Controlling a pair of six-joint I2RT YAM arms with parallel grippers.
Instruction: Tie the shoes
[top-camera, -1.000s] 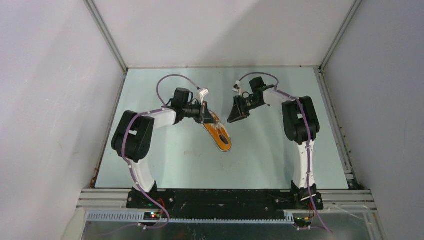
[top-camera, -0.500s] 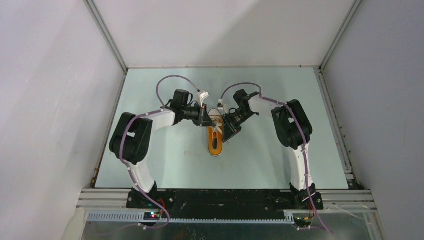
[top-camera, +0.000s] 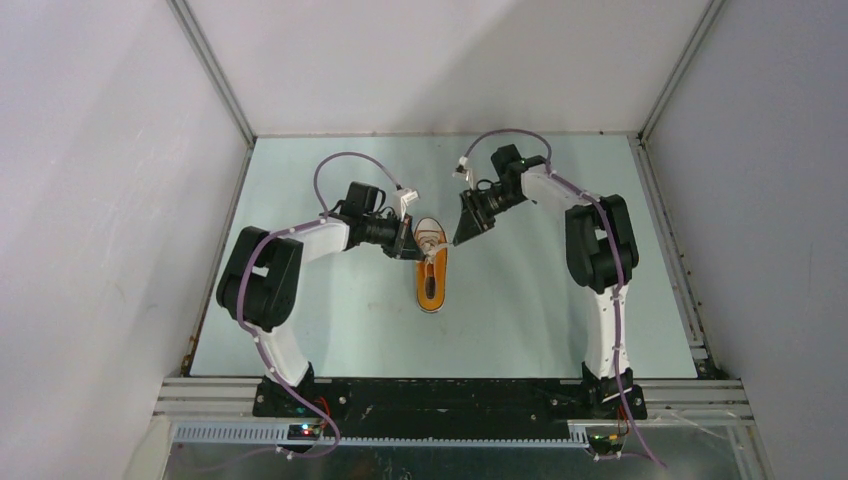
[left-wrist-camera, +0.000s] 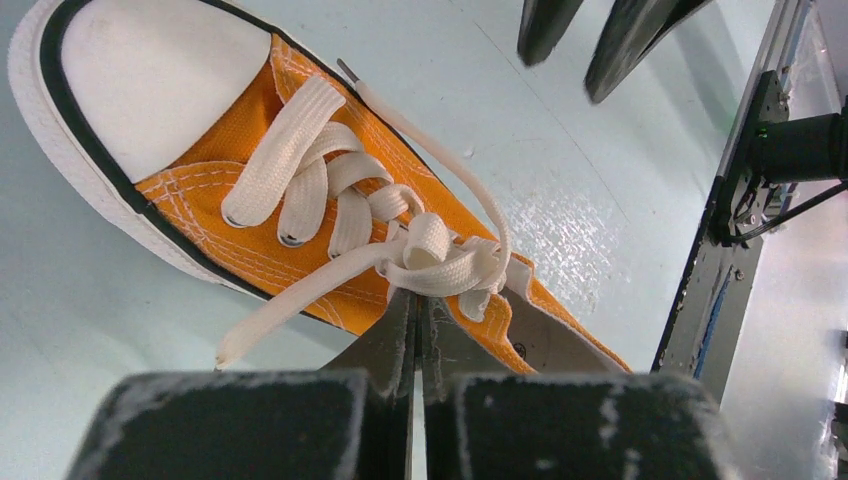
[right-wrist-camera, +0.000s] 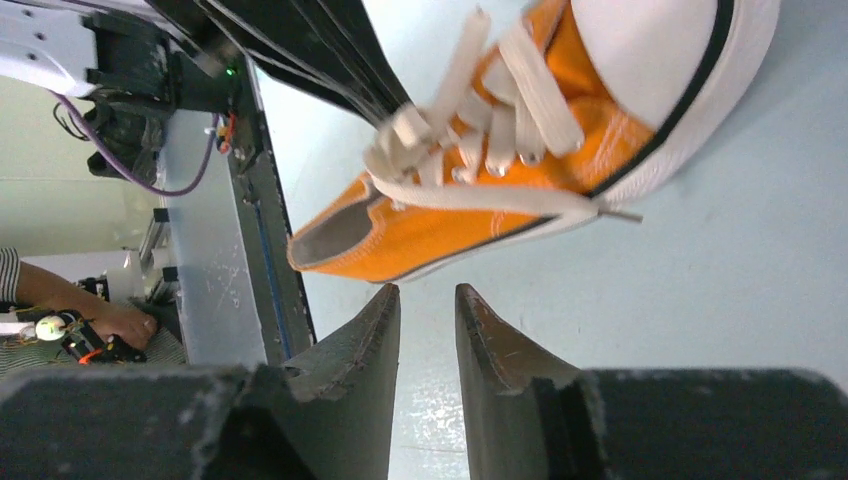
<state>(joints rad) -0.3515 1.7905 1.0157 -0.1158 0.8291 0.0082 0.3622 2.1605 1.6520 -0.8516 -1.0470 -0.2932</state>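
Note:
The orange sneaker (top-camera: 431, 275) lies mid-table, white toe cap pointing away from the arms. In the left wrist view the shoe (left-wrist-camera: 250, 215) shows its white laces (left-wrist-camera: 440, 255) bunched in a loose knot over the tongue, one end trailing onto the table. My left gripper (top-camera: 412, 246) is at the shoe's left side, its jaws pressed together (left-wrist-camera: 417, 296) on the lace bundle. My right gripper (top-camera: 464, 233) hovers just right of the toe, apart from the shoe. Its jaws are parted and empty (right-wrist-camera: 428, 292), with the shoe (right-wrist-camera: 470, 225) beyond them.
The pale green table (top-camera: 560, 320) is walled on the left, back and right. A metal rail (top-camera: 450, 395) with the arm bases runs along the near edge. A person's hand (right-wrist-camera: 105, 322) shows past the rail in the right wrist view.
The shoe has turned from slanting left to pointing straight away, with my left gripper still on it. My right gripper came in to the laces, then drew back to the right.

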